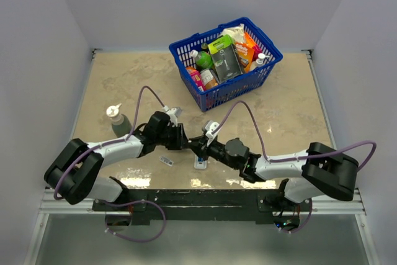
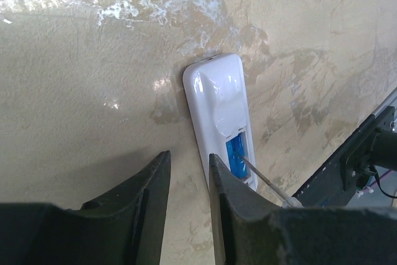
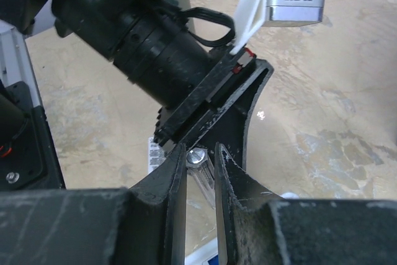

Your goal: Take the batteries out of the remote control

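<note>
The white remote control [image 2: 217, 91] lies flat on the table, its recess face up with a blue battery [image 2: 236, 155] inside. A screwdriver's thin shaft [image 2: 260, 178] points into that recess. My right gripper [image 3: 200, 150] is shut on the screwdriver's clear handle [image 3: 203, 175]. My left gripper [image 2: 189, 156] hovers just left of the remote, slightly open with only bare table between its fingers. From above, both grippers [image 1: 185, 138] [image 1: 200, 147] meet over the remote [image 1: 200, 164]. A flat white cover with dark print lies loose on the table to its left.
A blue basket [image 1: 270, 66] full of groceries stands at the back, right of centre. A spray-top bottle [image 1: 118, 121] stands behind my left arm. The table's black front rail [image 1: 198, 197] runs close below the remote.
</note>
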Robot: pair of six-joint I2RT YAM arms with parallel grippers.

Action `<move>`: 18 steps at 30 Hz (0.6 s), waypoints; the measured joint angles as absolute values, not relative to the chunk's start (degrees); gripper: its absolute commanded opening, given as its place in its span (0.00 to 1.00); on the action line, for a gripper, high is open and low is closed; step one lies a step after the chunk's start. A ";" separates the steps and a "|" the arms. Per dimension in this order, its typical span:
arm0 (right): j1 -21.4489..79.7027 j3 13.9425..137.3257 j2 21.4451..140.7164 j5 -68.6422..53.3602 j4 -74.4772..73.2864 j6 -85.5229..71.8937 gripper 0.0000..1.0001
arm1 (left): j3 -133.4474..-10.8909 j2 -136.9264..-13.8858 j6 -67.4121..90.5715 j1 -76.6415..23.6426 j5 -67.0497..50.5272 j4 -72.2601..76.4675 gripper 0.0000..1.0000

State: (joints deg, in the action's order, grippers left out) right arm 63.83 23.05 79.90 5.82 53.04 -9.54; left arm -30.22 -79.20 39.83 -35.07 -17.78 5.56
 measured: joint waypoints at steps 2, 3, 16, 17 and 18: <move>64.58 22.44 79.92 5.80 54.04 -8.78 0.09 | -30.28 -79.20 39.83 -34.83 -17.78 5.41 0.36; 64.86 22.20 79.92 5.78 54.46 -8.43 0.09 | -30.28 -79.20 39.86 -34.74 -17.78 5.39 0.36; 65.89 12.21 66.48 12.34 53.84 -13.54 0.20 | -30.30 -79.02 39.75 -34.06 -18.06 4.84 0.37; 65.91 11.51 64.60 13.02 52.38 -14.24 0.21 | -30.30 -79.00 39.66 -34.06 -18.13 4.82 0.37; 65.91 11.14 63.31 13.58 51.16 -14.66 0.22 | -30.30 -78.96 39.57 -34.06 -18.24 4.80 0.37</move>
State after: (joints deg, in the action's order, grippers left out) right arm 65.91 11.14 63.31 13.58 51.16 -14.66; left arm -30.30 -78.96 39.57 -34.06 -18.24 4.80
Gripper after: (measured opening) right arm 0.204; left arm 0.364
